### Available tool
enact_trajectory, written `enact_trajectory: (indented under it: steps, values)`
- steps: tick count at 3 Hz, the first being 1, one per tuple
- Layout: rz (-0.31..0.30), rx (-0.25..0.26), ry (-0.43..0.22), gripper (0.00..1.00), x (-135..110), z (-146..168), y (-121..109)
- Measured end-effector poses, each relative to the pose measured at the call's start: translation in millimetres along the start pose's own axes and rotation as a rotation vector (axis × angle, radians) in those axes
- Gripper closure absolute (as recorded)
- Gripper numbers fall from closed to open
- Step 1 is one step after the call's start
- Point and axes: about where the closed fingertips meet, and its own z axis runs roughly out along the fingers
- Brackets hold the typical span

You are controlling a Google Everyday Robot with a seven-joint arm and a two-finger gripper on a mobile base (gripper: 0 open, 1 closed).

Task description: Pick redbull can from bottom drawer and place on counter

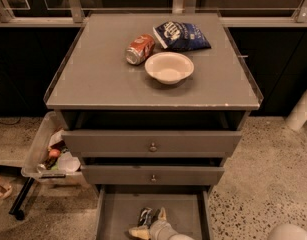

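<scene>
The redbull can point(144, 217), slim and silvery-blue with dark markings, lies in the open bottom drawer point(183, 211) at the bottom edge of the view. My gripper point(151, 223) reaches into the drawer from below. It is open, with one pale finger point(162, 214) just right of the can and the other point(138, 232) at the can's near left, so the can sits between them. The counter point(103, 69) is the grey cabinet top above.
On the counter are a red-orange soda can point(140, 49) on its side, a white bowl point(169, 67) and a blue chip bag point(182, 36). Two knobbed drawers stand slightly open above the bottom one. A clear bin point(43, 151) of litter sits left of the cabinet.
</scene>
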Motion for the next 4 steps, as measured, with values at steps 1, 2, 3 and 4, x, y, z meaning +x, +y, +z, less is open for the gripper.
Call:
enact_trajectory:
  steps: [1,2,3,4]
  values:
    - [-0.009,0.03,0.039,0.0,11,16,-4]
    - [-0.017,0.071,0.085,0.0,18,28,-8]
    - [-0.036,0.127,0.127,0.0,28,35,-9]
    - [-0.035,0.128,0.127,0.19,25,33,-8]
